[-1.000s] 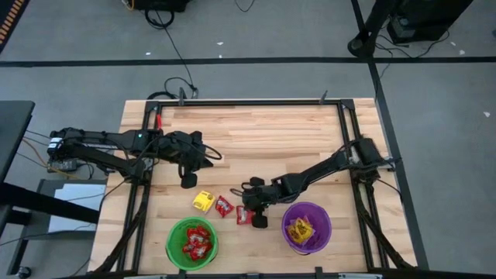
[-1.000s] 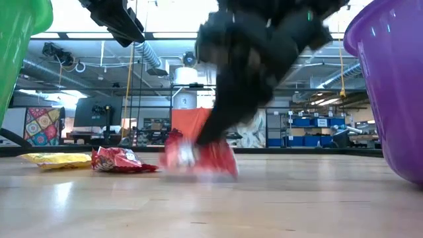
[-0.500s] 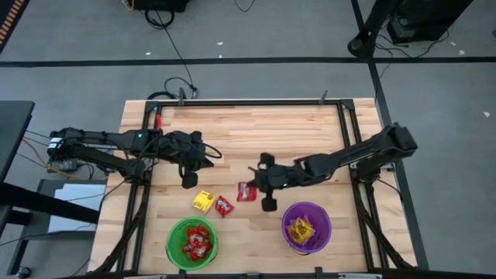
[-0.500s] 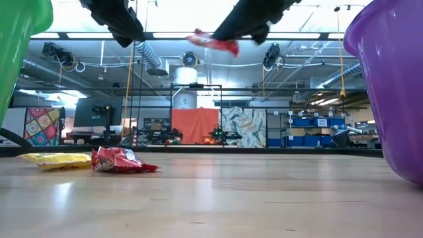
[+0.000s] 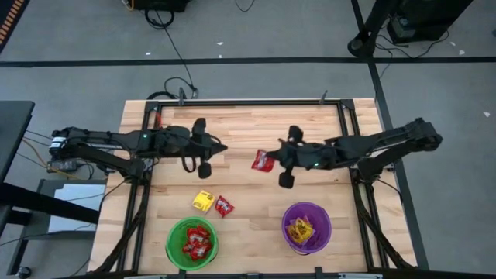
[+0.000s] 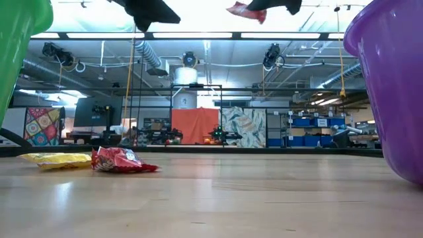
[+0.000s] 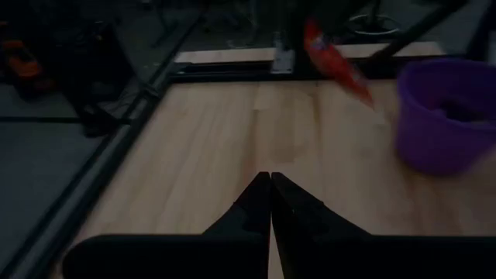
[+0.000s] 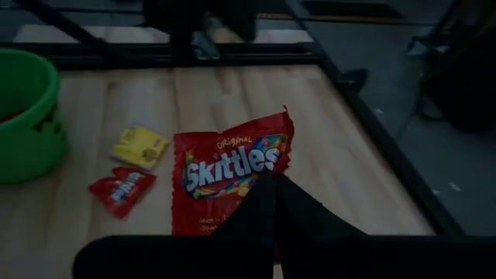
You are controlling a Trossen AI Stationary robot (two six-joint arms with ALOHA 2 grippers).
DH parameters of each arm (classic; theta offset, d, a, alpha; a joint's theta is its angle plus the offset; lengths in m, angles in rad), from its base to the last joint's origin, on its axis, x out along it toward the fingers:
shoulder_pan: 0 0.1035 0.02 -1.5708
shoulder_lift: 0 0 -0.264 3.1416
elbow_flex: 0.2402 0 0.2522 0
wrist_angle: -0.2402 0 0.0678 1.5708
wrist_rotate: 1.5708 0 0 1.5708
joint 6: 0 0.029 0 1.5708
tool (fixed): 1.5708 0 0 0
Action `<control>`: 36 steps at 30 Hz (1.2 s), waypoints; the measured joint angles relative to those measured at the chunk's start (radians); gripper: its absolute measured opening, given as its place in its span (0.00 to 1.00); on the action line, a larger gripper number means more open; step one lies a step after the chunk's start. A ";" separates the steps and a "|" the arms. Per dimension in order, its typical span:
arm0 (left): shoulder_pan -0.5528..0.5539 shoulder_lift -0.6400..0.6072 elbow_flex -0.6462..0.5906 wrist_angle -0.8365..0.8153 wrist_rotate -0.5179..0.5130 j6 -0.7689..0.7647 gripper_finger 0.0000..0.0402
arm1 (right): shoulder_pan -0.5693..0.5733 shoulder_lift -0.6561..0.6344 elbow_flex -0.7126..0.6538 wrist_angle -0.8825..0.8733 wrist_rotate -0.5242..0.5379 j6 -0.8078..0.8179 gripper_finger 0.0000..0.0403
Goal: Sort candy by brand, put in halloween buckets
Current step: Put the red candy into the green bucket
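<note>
My right gripper [image 5: 277, 160] is shut on a red Skittles packet [image 5: 263, 161], high above the table's middle; the low view shows that packet [image 6: 246, 10] at the top. My left gripper [image 5: 222, 147] hovers shut [image 7: 270, 182] over the table's left half, touching nothing. A yellow packet [image 5: 203, 201] and a small red packet [image 5: 224, 206] lie flat on the wood beside each other. The green bucket [image 5: 192, 242] holds red packets. The purple bucket [image 5: 306, 227] holds yellow ones. Both buckets stand at the near edge. My right gripper pinches the Skittles packet between its two fingers [image 8: 267, 203] at one edge, near a corner [image 8: 267, 172]. The fingers come at it roughly level from the table's right. The packet is lifted clear and sticks out flat beyond the fingertips toward the left.
The table's black frame rail [image 5: 256, 101] runs along the far edge and down both sides. Bare wood [image 5: 256, 128] stretches across the far half. The two loose packets [image 6: 119, 159] lie just beyond the green bucket [image 6: 20, 39]; the purple bucket [image 6: 393, 86] stands to the right.
My right gripper has lifted the Skittles packet off the table near the purple bucket and carried it up, toward the far edge and somewhat right. My left gripper has turned and moved a little toward the right and up. The other two packets have stayed put.
</note>
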 joint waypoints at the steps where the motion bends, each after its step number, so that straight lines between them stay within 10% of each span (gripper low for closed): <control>1: 0.001 0.009 0.001 0.005 -0.013 0.011 0.05 | 0.000 -0.017 0.000 -0.015 0.015 0.000 0.02; 14: 0.002 0.192 -0.001 0.050 -0.018 0.164 0.05 | 0.053 -0.129 0.000 -0.264 0.144 0.107 0.02; 36: -0.148 0.245 -0.001 -0.195 0.011 -0.083 0.05 | 0.055 -0.129 0.000 -0.503 0.211 0.236 0.02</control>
